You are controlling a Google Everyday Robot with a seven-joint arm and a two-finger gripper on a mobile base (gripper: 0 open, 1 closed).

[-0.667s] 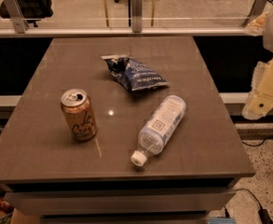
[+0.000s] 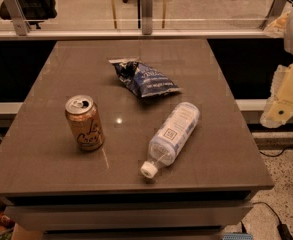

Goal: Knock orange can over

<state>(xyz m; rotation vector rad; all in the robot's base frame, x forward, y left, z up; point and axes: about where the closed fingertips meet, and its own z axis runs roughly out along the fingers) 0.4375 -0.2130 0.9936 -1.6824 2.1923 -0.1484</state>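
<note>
The orange can (image 2: 84,123) stands upright on the left front part of the brown table (image 2: 51,84). It is orange-tan with dark cursive lettering and a silver top with a pull tab. My gripper (image 2: 285,96) shows as cream-coloured arm parts at the right edge of the view. It is beyond the table's right side and far from the can, touching nothing on the table.
A clear plastic bottle (image 2: 171,136) with a white cap lies on its side right of the can, cap toward the front edge. A dark blue snack bag (image 2: 143,78) lies behind it. A glass railing (image 2: 146,14) runs behind the table. A cable (image 2: 273,216) lies on the floor at right.
</note>
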